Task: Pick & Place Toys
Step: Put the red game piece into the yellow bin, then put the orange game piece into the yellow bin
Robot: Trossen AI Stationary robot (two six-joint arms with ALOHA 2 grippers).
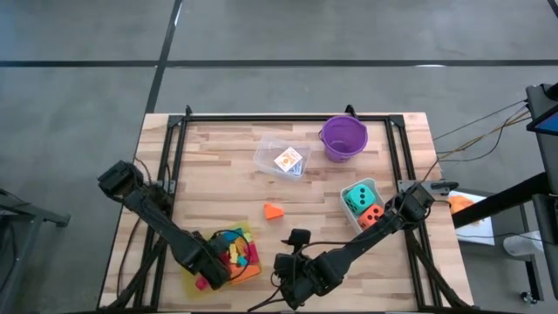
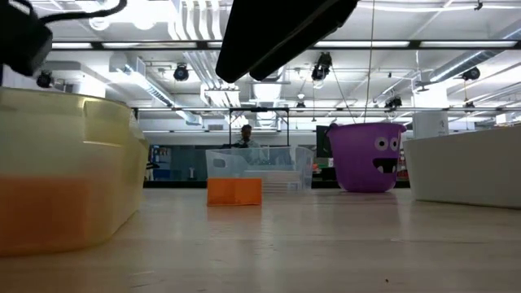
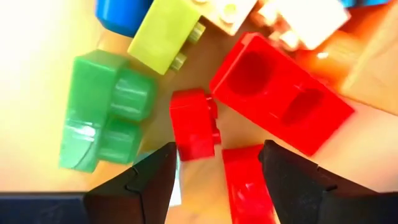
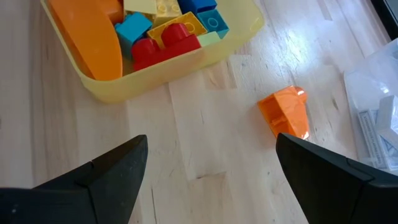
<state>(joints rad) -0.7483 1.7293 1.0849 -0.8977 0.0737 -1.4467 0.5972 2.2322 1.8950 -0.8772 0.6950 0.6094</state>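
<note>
Bricks (image 3: 194,123) are piled in the yellow tray (image 1: 253,272) at the near left of the surface (image 1: 218,166); the left gripper (image 3: 214,171) is held open and empty just over them, a small red brick between its fingers. Rightward, the right gripper (image 4: 211,168), wide open and empty, is pointed at the orange wedge (image 4: 285,111) farther in.

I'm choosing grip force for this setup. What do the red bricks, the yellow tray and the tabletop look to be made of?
Red bricks: glossy hard plastic, judging by sharp moulded edges and bright highlights.
Yellow tray: slightly see-through plastic, smooth, with a rounded rim.
Tabletop: wood planks, probably sealed; grain and board seams show with a soft sheen.
The open left gripper hovers over the bricks.
</note>
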